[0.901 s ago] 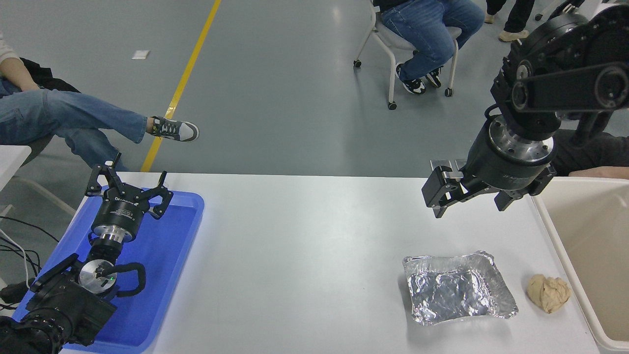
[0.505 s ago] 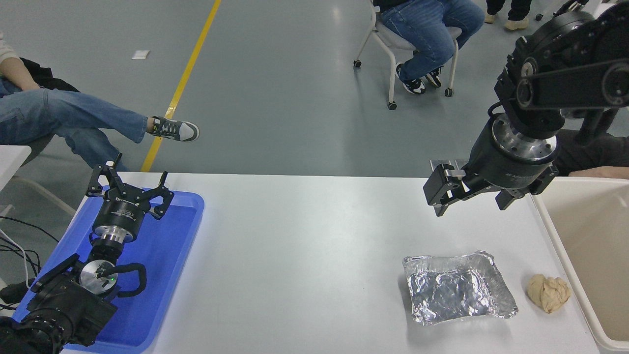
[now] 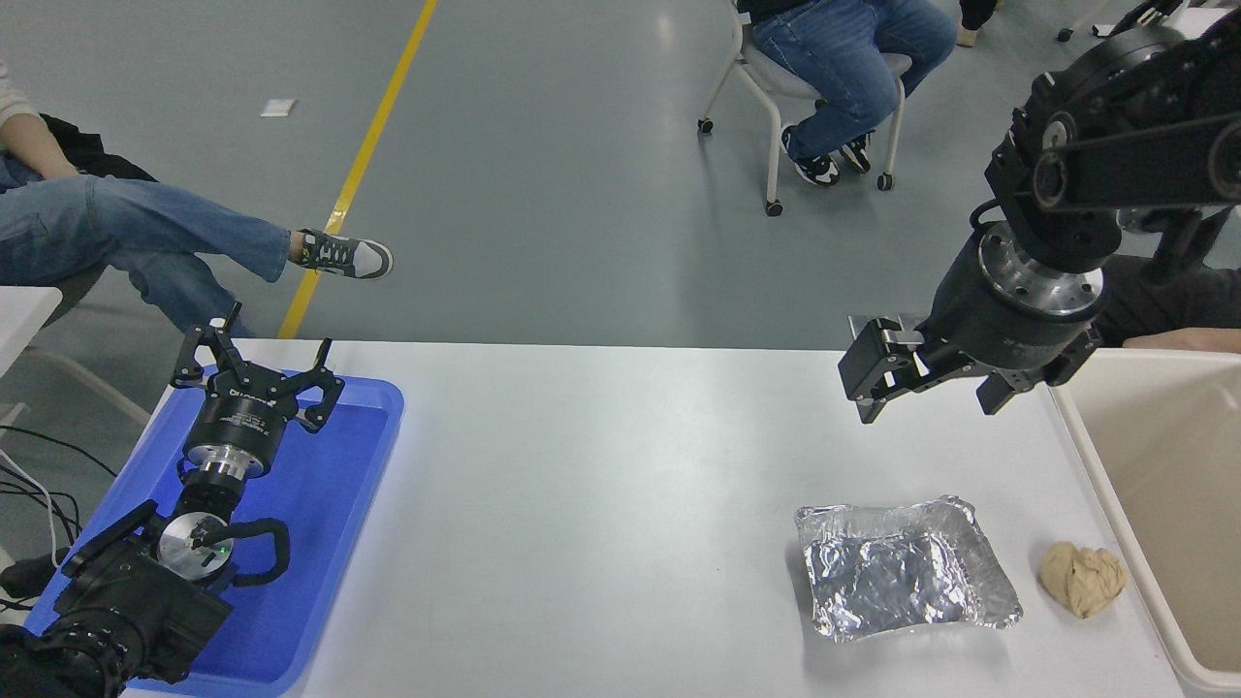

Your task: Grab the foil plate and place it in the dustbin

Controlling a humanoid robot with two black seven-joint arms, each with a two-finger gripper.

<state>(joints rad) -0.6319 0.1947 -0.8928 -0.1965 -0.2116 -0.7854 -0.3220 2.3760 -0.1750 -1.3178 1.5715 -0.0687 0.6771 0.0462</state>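
White table [image 3: 601, 504] fronts grey floor [image 3: 543, 194] with yellow line [image 3: 364, 155].

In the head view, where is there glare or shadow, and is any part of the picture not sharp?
Head view: the foil plate throws bright crinkled highlights; a soft shadow lies under its near edge on the table; ceiling lights reflect as pale patches on the grey floor; the blue tray shows a light sheen at its rim. The right hand and the paper ball look sharp; no clear blur.
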